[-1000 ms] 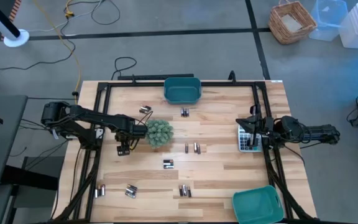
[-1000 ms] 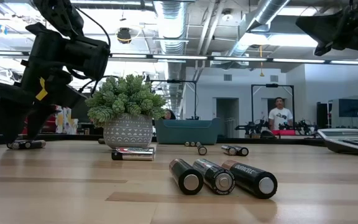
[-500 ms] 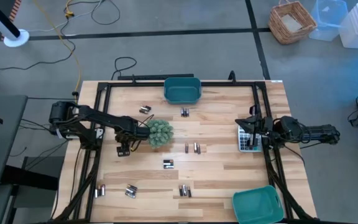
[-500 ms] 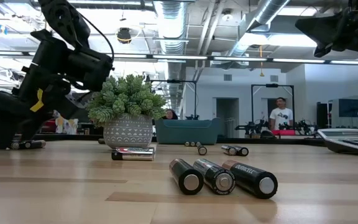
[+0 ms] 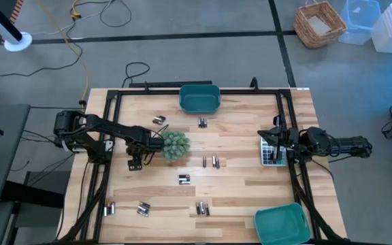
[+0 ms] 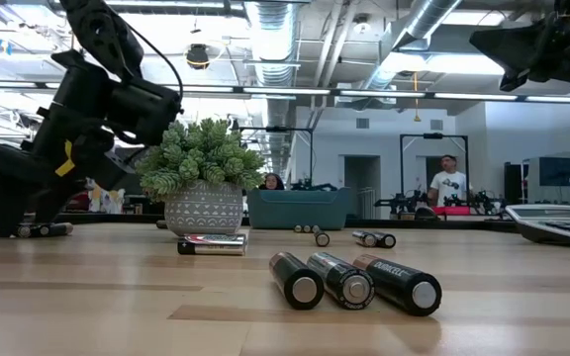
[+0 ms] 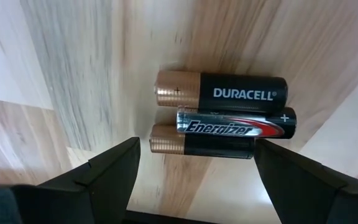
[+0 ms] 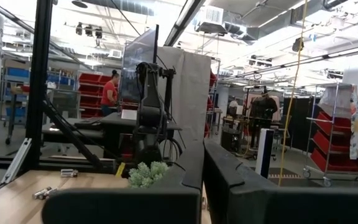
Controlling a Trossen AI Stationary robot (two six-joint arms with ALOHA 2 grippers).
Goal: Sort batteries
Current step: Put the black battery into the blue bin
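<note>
Three batteries (image 7: pixel 224 121) side by side on the wood, framed between spread fingers (image 7: pixel 107 171) of the left gripper (image 5: pixel 135 164), pointed down just beside the potted plant (image 5: pixel 174 145). Third cell half hidden under the Energizer. Other small clusters scattered across the table (image 5: pixel 243 170). Right gripper (image 5: pixel 275 144) level above the calculator (image 5: pixel 269 152), fingers nearly together, clutching nothing.

The dark left arm's gripper (image 7: pixel 191 177) points straight down, fingers (image 7: pixel 114 171) spread wide. The dark right arm's gripper (image 8: pixel 202 186) waits level, fingers nearly together.
</note>
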